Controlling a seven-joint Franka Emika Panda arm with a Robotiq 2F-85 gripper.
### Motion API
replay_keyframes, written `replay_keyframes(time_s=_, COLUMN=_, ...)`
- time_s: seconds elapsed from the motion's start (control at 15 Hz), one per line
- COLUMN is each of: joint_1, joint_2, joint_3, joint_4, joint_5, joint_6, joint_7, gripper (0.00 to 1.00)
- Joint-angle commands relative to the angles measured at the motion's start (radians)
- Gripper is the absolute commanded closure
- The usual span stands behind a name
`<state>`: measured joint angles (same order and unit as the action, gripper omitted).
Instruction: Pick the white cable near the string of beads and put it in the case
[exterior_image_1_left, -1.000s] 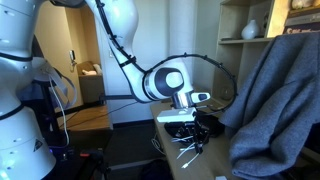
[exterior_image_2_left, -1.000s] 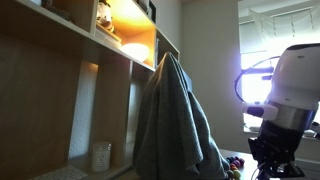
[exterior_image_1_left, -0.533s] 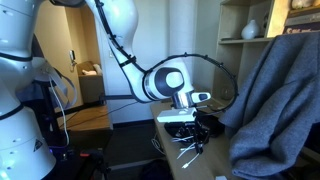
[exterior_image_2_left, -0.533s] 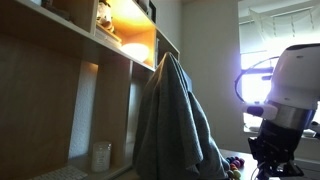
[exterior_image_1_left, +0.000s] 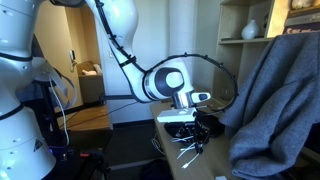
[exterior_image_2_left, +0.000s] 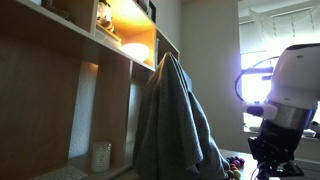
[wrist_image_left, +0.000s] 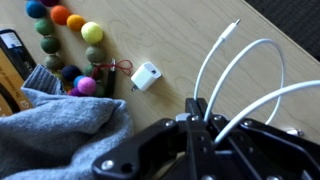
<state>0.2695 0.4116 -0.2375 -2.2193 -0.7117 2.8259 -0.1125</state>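
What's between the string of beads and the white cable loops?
Wrist view: a small white plug block lies between the string of beads and the white cable.

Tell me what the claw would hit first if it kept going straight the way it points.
Most likely the bare wooden table, just beside the small white plug. The claw, shut on the white cable, points down at that patch; depth is hard to judge.

white cable (wrist_image_left: 264, 41) cropped right, beads (wrist_image_left: 92, 32) cropped top
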Motion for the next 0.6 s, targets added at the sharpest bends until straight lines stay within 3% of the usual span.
replay_keyframes(time_s=0.0, joint_1=0.000, joint_2=0.000, joint_3=0.000, joint_4=0.000, joint_5=0.000, joint_6=0.000, joint_7=0.000, gripper=0.99)
replay_keyframes(time_s=0.53, joint_1=-0.030, joint_2=-0.002, joint_3=0.061, joint_4=-0.014, joint_5=0.007, joint_6=0.082, joint_7=-0.112, gripper=0.99)
